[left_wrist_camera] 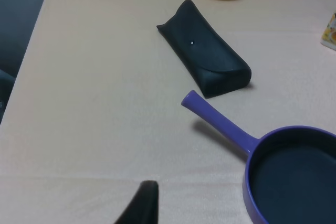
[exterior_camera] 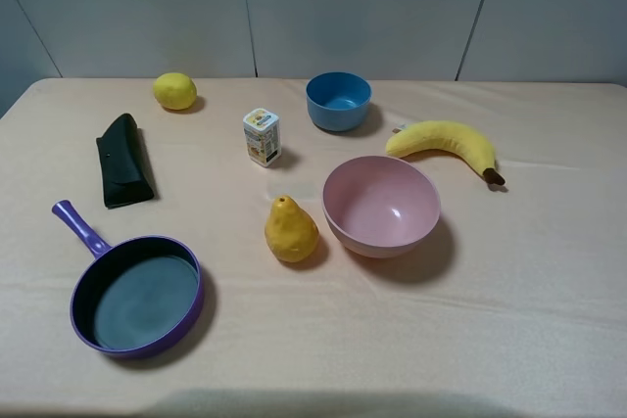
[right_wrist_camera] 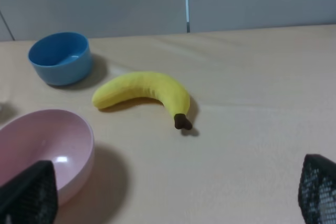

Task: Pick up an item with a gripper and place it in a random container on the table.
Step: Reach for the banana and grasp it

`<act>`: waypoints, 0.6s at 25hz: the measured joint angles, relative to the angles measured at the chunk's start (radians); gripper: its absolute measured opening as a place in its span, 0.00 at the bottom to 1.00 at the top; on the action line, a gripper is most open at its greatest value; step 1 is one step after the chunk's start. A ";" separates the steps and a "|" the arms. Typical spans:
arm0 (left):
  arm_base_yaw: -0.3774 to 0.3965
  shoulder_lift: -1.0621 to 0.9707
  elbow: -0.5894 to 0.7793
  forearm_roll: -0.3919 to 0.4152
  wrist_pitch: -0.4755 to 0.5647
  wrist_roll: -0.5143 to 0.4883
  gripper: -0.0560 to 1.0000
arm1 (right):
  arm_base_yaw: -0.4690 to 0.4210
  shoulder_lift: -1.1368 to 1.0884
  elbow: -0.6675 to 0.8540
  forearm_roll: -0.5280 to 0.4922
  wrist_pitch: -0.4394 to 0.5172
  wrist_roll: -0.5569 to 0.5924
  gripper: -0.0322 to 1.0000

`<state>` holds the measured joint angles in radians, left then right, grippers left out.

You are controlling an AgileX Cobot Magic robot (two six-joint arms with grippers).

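Note:
The yellow banana (exterior_camera: 446,142) lies on the beige table (exterior_camera: 529,281) at the back right, its dark stem tip pointing right and to the front. It also shows in the right wrist view (right_wrist_camera: 144,92). The large pink bowl (exterior_camera: 381,206) stands empty just left of it and nearer the front, and its rim shows in the right wrist view (right_wrist_camera: 47,148). My right gripper (right_wrist_camera: 173,192) is open and empty, short of the banana, its fingers wide apart. Of my left gripper only one dark fingertip (left_wrist_camera: 144,200) shows, above bare cloth. Neither arm shows in the exterior view.
A blue bowl (exterior_camera: 339,100) stands at the back. A small carton (exterior_camera: 262,137), a yellow pear (exterior_camera: 290,231), a lemon (exterior_camera: 174,91), a black case (exterior_camera: 124,161) and a purple frying pan (exterior_camera: 137,293) lie to the left.

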<state>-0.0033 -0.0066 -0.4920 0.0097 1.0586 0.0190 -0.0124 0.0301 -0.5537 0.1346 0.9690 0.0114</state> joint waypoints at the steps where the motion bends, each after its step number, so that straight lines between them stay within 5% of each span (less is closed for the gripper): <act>1: 0.000 0.000 0.000 0.000 0.000 0.000 0.97 | 0.000 0.023 -0.008 0.000 -0.003 0.000 0.70; 15: 0.000 0.000 0.000 0.000 0.000 0.000 0.97 | 0.000 0.411 -0.110 0.030 -0.165 -0.096 0.70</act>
<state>-0.0033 -0.0066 -0.4920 0.0097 1.0586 0.0190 -0.0124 0.4410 -0.6640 0.1642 0.8040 -0.0850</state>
